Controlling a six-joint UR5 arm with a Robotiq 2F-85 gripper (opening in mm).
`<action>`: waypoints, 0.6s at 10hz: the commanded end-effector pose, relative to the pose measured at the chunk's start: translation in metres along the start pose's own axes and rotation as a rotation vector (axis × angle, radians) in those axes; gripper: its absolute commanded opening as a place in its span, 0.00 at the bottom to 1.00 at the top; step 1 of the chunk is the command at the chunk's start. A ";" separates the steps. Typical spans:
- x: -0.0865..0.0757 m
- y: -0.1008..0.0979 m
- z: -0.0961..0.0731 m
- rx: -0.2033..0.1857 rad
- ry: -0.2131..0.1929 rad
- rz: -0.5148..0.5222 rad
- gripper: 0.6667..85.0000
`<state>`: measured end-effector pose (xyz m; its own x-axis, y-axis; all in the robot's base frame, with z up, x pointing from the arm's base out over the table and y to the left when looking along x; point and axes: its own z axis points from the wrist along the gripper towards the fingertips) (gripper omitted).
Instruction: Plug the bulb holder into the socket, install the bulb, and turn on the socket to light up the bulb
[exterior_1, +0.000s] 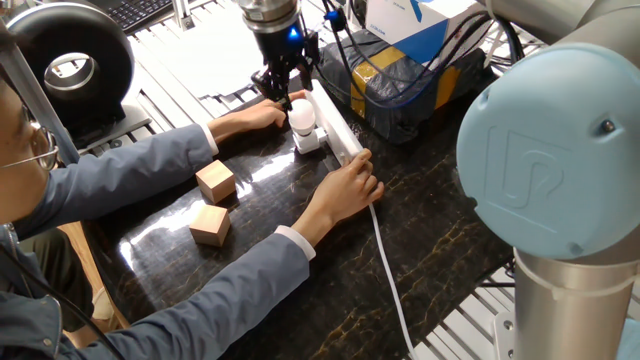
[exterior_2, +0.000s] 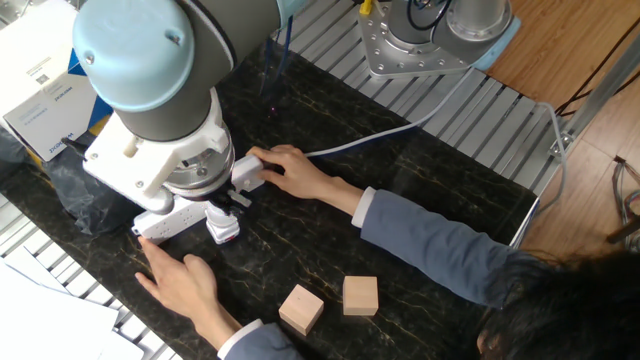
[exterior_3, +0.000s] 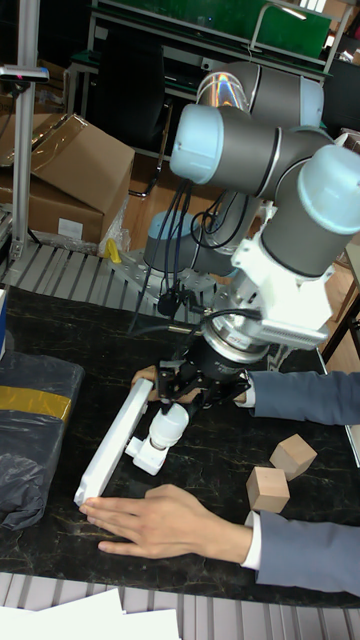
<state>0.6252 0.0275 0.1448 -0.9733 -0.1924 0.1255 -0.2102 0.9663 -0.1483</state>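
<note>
The white socket (exterior_1: 338, 128) lies on the dark table with a person's hands pressing on both of its ends. The small white bulb holder (exterior_1: 309, 141) is plugged into its side, and the white bulb (exterior_1: 300, 118) stands upright in the holder. My gripper (exterior_1: 281, 97) hovers just above the bulb's top, fingers apart and open, holding nothing. From the tall fixed view, the gripper (exterior_3: 196, 392) sits over the bulb (exterior_3: 167, 426), holder (exterior_3: 148, 459) and socket (exterior_3: 115, 438). In the other fixed view the wrist hides the bulb; the holder (exterior_2: 224, 231) shows below it.
Two tan wooden blocks (exterior_1: 215, 181) (exterior_1: 210, 225) sit between the person's forearms. One hand (exterior_1: 350, 185) holds the socket's near end, the other hand (exterior_1: 255, 120) its far end. A dark wrapped box with yellow tape (exterior_1: 400, 80) stands behind the socket. The white cable (exterior_1: 390, 270) runs toward the front edge.
</note>
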 end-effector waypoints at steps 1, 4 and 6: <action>-0.025 0.013 -0.011 -0.020 -0.095 -0.161 0.25; -0.028 0.050 -0.001 -0.087 -0.123 -0.342 0.00; -0.025 0.067 0.021 -0.075 -0.108 -0.424 0.00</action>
<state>0.6384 0.0722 0.1290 -0.8686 -0.4911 0.0653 -0.4948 0.8665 -0.0660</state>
